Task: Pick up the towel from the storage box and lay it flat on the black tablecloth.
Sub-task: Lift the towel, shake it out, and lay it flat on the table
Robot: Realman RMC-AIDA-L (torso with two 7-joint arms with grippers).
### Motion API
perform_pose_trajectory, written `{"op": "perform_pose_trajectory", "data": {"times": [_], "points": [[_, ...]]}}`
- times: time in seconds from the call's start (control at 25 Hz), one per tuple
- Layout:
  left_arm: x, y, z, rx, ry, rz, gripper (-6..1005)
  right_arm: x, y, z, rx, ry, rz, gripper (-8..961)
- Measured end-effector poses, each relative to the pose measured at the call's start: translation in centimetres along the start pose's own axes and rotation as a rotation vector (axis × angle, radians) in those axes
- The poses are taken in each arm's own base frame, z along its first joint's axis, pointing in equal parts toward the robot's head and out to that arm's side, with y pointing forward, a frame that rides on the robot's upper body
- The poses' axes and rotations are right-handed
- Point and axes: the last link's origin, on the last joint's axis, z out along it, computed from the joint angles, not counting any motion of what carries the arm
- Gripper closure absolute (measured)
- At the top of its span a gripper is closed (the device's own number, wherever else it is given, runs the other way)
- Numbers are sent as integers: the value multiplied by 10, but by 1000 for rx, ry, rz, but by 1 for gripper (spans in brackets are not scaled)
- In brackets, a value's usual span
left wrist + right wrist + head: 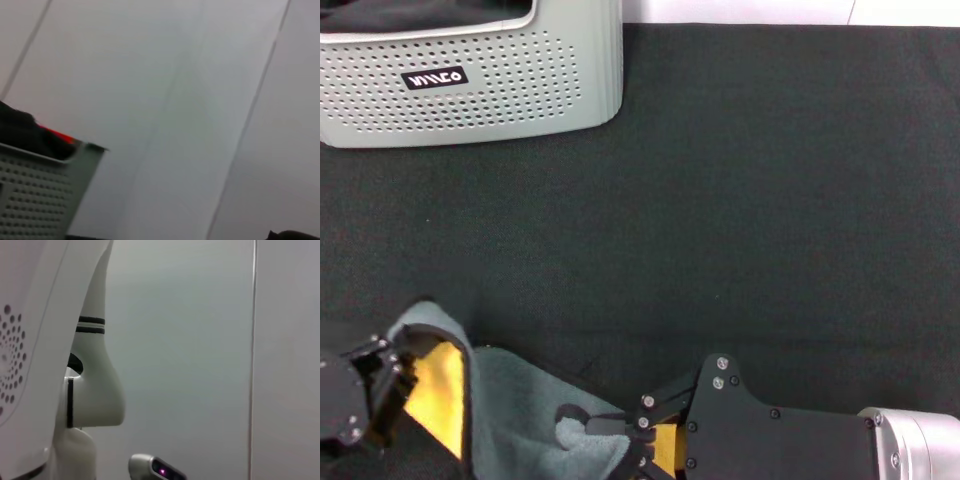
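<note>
The towel point(515, 415) is out of the storage box point(470, 85) and is held at the near edge of the black tablecloth point(720, 220), grey side mostly up with a yellow-orange fold showing. One edge is clamped by the left hand point(395, 385) at the lower left of the head view, and another bunched part is pinched by the right hand point(620, 435) at the lower middle. Two grips well apart are judged to be used so the cloth can be stretched and spread. The towel is still crumpled between them, not yet flat. The box stands at the far left, well apart from the towel. The wrist views show only wall, robot body and part of the storage box.
</note>
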Motion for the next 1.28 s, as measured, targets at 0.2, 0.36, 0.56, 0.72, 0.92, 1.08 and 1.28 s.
{"op": "perform_pose_trajectory", "data": {"times": [0.2, 0.36, 0.56, 0.72, 0.92, 1.08, 1.28], "points": [[-3, 2, 7, -64, -39, -17, 958, 3, -3, -7, 0, 2, 51, 928], [-5, 3, 12, -114, -73, -29, 958, 6, -7, -14, 19, 11, 96, 928], [-6, 3, 22, -190, -120, -48, 958, 9, -10, -15, 12, 23, 128, 928], [-5, 1, 30, -229, -135, -46, 958, 14, -17, -20, 51, 34, 159, 928], [-3, -2, 41, -256, -133, -38, 957, 16, -26, -30, 121, 40, 156, 928], [-2, -9, 57, -270, -153, -50, 957, 20, -36, -40, 186, 64, 156, 928], [-4, -20, 78, -262, -196, -58, 957, 24, -48, -50, 261, 96, 147, 927]]}}
